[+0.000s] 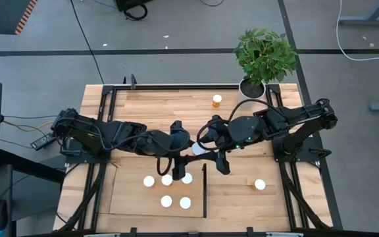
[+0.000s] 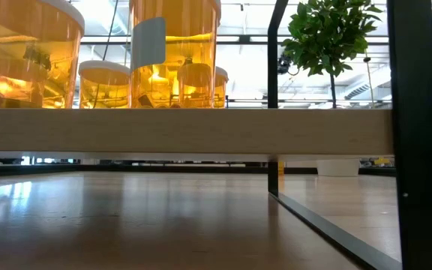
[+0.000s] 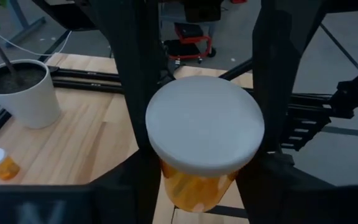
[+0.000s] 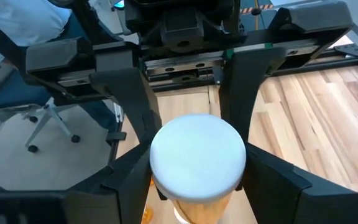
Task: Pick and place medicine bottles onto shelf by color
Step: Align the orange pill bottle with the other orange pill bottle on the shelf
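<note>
One medicine bottle (image 1: 199,150), orange with a white cap, is held up over the table's middle, just beyond the shelf (image 1: 127,197). My left gripper (image 1: 191,145) comes at it from the table's left and my right gripper (image 1: 208,149) from the right; both are shut on it. Its cap (image 3: 204,127) fills both wrist views (image 4: 197,155). Several bottles (image 1: 166,191) stand on their bases on the shelf, left of its black strip (image 1: 204,191). The low view shows neither gripper. My left gripper pinches the bottle between its two fingers at the sides of the cap (image 3: 157,146). It comes from the table's left, slanting a little downward. The bottle stands upright, lifted clear of the table. How far back between the fingers it reaches, I cannot tell. My right gripper pinches the same bottle between its two fingers, on opposite sides of the cap (image 4: 160,171). It comes from the table's right, slanting a little downward, facing the other gripper. The bottle stays upright and clear of the table.
One bottle (image 1: 217,100) stands near the table's far edge, beside a potted plant (image 1: 252,85) at the far right. Another bottle (image 1: 258,185) stands on the table to the right of the shelf. The arms' black frames run along both table sides.
</note>
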Action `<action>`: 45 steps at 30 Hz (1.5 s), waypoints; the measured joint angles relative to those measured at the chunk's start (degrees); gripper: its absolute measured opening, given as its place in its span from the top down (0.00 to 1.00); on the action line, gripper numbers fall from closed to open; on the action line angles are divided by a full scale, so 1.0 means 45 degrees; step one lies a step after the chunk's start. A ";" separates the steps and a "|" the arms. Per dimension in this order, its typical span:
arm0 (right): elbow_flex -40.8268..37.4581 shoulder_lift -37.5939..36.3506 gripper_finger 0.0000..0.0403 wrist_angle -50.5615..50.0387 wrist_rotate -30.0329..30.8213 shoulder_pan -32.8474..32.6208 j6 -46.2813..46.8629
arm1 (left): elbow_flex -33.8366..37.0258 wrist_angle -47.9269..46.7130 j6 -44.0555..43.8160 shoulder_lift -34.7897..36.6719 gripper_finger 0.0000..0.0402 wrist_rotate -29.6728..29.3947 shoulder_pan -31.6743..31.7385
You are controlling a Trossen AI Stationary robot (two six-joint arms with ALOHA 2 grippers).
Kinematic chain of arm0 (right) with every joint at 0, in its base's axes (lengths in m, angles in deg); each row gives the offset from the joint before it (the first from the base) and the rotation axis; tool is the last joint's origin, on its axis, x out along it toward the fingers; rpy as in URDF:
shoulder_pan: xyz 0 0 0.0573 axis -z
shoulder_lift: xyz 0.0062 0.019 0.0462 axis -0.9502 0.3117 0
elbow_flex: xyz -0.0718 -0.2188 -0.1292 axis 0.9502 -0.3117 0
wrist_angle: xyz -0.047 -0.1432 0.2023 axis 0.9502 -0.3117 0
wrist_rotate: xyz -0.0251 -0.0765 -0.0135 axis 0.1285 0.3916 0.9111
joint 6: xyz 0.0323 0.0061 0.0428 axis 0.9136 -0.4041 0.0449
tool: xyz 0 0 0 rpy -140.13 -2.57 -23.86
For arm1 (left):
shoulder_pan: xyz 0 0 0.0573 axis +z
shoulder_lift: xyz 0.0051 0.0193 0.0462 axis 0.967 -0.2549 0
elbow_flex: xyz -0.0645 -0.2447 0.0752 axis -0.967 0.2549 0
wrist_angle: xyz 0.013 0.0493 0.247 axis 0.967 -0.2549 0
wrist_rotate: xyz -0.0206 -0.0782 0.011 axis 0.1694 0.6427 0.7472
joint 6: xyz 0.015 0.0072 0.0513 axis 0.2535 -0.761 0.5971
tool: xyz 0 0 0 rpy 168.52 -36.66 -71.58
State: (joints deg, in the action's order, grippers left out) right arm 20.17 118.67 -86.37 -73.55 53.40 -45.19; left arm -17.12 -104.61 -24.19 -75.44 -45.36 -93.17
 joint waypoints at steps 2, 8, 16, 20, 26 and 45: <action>0.0000 0.0000 0.42 0.0000 -0.0018 0.0056 -0.0005 | 0.0000 0.0000 0.0000 0.0000 0.56 -0.0009 0.0005; -0.0015 0.0015 0.42 -0.0015 -0.0039 0.0092 -0.0053 | -0.0005 -0.0307 -0.0034 0.0019 0.52 -0.0002 0.0005; -0.0024 -0.0142 0.42 -0.0034 0.0120 0.0106 0.0050 | -0.0024 -0.1178 -0.0409 0.0336 0.57 -0.0340 -0.0414; 0.0015 -0.0826 0.42 -0.0434 0.0611 0.0092 0.0245 | -0.0001 -0.2979 -0.1119 0.0652 0.58 -0.1043 -0.0994; -0.0019 -0.2081 0.42 -0.1406 0.2054 0.0097 0.0330 | 0.0000 -0.4260 -0.2447 0.0820 0.56 -0.2828 -0.2114; -0.0015 -0.4076 0.42 -0.5430 0.3524 -0.0385 0.1706 | 0.1647 -0.7359 -1.3008 0.0885 0.54 -0.8340 -0.6860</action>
State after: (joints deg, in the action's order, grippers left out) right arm 20.10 100.33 -110.80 -57.70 51.67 -37.51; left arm -9.71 -137.72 -82.72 -71.46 -82.89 -124.04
